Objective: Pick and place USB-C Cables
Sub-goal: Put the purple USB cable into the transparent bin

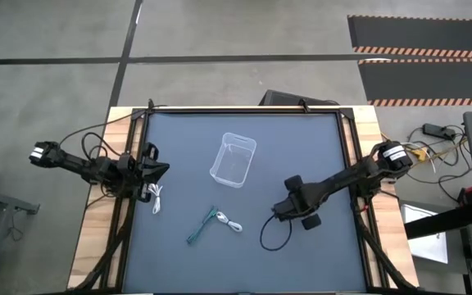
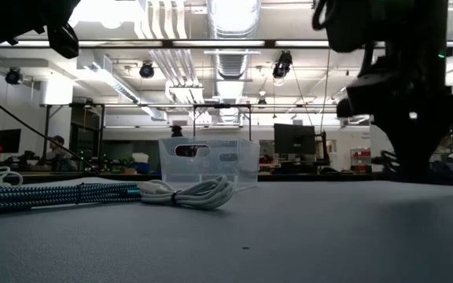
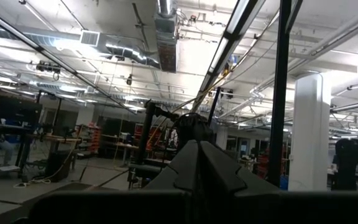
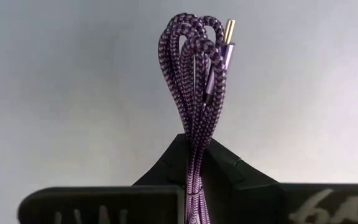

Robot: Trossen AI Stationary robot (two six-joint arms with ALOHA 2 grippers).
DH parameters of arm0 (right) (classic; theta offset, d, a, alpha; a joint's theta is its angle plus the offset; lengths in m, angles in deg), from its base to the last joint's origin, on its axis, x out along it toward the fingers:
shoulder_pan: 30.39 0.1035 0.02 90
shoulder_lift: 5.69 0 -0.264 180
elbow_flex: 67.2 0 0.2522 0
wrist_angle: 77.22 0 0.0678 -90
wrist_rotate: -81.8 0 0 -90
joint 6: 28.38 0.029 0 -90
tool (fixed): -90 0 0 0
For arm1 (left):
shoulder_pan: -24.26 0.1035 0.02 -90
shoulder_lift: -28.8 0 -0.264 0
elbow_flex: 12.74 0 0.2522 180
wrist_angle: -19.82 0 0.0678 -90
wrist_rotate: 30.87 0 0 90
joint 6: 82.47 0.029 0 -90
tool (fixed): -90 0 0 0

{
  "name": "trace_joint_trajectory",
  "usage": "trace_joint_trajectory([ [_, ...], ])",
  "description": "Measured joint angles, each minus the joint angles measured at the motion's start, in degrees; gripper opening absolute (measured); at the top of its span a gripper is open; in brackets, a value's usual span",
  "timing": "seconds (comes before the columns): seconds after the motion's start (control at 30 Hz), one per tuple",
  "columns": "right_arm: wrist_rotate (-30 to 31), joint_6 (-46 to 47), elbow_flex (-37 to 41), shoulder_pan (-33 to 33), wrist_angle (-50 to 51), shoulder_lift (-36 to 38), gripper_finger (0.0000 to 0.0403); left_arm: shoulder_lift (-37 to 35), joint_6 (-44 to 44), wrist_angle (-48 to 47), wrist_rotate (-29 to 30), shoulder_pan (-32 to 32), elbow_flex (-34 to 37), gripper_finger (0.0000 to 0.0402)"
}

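Observation:
The clear bin (image 1: 233, 160) (image 2: 208, 161) stands on the table's far middle. The teal-green cable (image 1: 201, 225) (image 2: 53, 195) and a white cable (image 1: 232, 223) (image 2: 199, 192) lie on the mat near the middle. A second white cable (image 1: 156, 197) lies just near-side of my left gripper (image 1: 161, 170) (image 3: 197, 149), which is shut, level and touches nothing. My right gripper (image 1: 281, 213) (image 4: 194, 146), right of the loose cables, is shut on the purple cable (image 4: 194, 68). A thin dark loop (image 1: 273, 238) shows beside it in the high view. My right gripper pinches the purple braided cable between its two fingers, around the gathered strands of the bundle (image 4: 194, 127). The looped end and a gold-tipped plug (image 4: 229, 30) stick out past the fingertips. The fingers point down at the grey mat. Whether the cable touches the table cannot be told.
Raised black rails (image 1: 129, 205) run along the mat's left and right sides, with wooden borders outside them. Open grey mat (image 1: 301, 139) lies between the bin and the right arm, and more along the near edge.

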Motion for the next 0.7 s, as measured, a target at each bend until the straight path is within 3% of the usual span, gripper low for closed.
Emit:
trace_joint_trajectory([
  [0.23, 6.71, -8.66, -6.41, -0.01, 4.15, 0.94, 0.0013, 0.00, 0.00, 0.02, 0.00, 0.00, 0.00, 0.0000],
  [0.7, 25.27, -42.59, -14.77, -0.21, 3.67, 1.53, 0.0013, -0.04, 0.01, 0.04, 0.00, 0.00, 0.00, 0.0000],
])
